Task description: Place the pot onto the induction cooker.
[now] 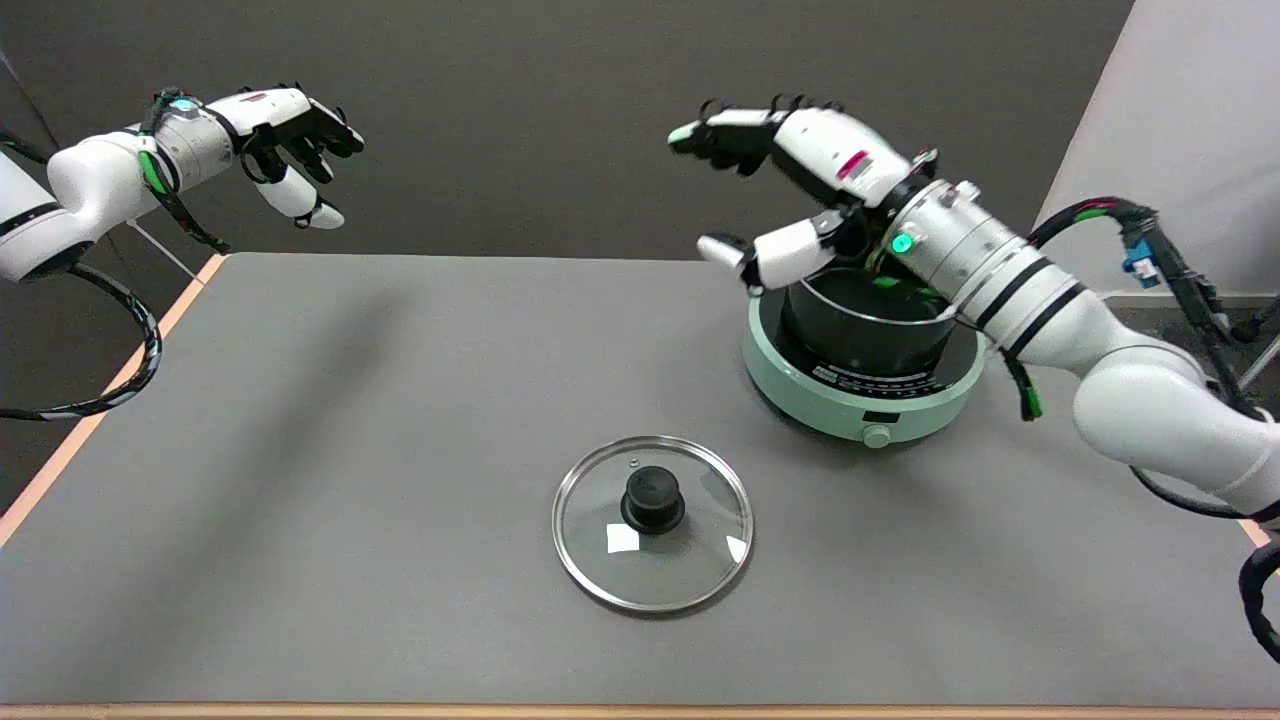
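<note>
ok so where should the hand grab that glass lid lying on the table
By the black knob at the centre of the glass lid, coming straight down from above. The lid lies flat on the table with the knob pointing up; its thin rim probably offers little to grip.

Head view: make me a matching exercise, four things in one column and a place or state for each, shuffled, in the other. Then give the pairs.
Things:
1. pot
2. lid
3. cooker
4. right robot hand

Places or states:
A. flat on the table, knob up
B. in the air, fingers apart, holding nothing
C. on the cooker
D. on the table's far right part, knob facing the camera

Pairs: 1-C, 2-A, 3-D, 4-B
</note>
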Robot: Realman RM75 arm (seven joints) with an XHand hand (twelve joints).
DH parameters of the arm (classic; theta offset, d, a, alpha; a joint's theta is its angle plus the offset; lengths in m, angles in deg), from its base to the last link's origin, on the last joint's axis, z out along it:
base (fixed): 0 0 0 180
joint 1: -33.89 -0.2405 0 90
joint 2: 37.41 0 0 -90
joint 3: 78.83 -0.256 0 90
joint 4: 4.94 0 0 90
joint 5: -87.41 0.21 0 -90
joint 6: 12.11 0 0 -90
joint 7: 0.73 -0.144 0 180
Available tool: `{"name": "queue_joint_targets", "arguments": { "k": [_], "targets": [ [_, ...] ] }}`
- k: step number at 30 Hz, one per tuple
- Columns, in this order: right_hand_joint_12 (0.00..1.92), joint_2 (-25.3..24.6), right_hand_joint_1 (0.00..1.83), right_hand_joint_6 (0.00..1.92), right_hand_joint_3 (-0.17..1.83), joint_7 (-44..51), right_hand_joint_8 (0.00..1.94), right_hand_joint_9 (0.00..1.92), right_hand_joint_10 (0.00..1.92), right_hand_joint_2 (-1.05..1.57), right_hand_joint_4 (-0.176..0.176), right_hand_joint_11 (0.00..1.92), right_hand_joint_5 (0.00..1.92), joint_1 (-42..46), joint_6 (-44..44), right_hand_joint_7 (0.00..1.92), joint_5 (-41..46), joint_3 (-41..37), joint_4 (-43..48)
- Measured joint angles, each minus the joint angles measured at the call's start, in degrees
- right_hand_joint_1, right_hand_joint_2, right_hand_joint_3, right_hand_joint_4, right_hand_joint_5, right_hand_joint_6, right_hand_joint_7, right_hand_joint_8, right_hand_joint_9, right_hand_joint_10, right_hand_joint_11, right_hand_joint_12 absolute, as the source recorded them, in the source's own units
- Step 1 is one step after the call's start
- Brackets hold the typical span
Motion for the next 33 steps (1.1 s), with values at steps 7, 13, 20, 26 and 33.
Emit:
{"name": "queue_joint_targets", "arguments": {
  "k": [7, 13, 20, 26, 33],
  "targets": [
    [1.01, -0.8, 0.87, 0.25, 0.96, 4.4, 0.20, 0.60, 0.37, 0.55, 0.071, 0.44, 0.55, 0.3, -2.6, 0.61, 2.7, 2.8, 0.6],
    [1.00, -1.2, 0.82, 0.27, 1.00, 7.2, 0.19, 0.58, 0.43, 0.55, 0.072, 0.46, 0.53, 1.9, -3.2, 0.63, 3.1, 4.0, 1.1],
    [1.05, -1.5, 0.88, 0.24, 0.98, 8.7, 0.20, 0.60, 0.41, 0.53, 0.067, 0.46, 0.54, 2.7, -3.1, 0.64, -0.1, 5.7, 1.6],
    [1.05, -1.6, 0.86, 0.24, 0.97, 7.7, 0.20, 0.61, 0.41, 0.53, 0.067, 0.46, 0.54, 2.9, -2.2, 0.64, -3.4, 7.9, 2.0],
    [1.05, -2.0, 0.85, 0.25, 0.94, 5.5, 0.22, 0.63, 0.41, 0.55, 0.068, 0.46, 0.56, 3.3, 0.5, 0.66, -8.6, 11.9, 2.0]
  ]
}}
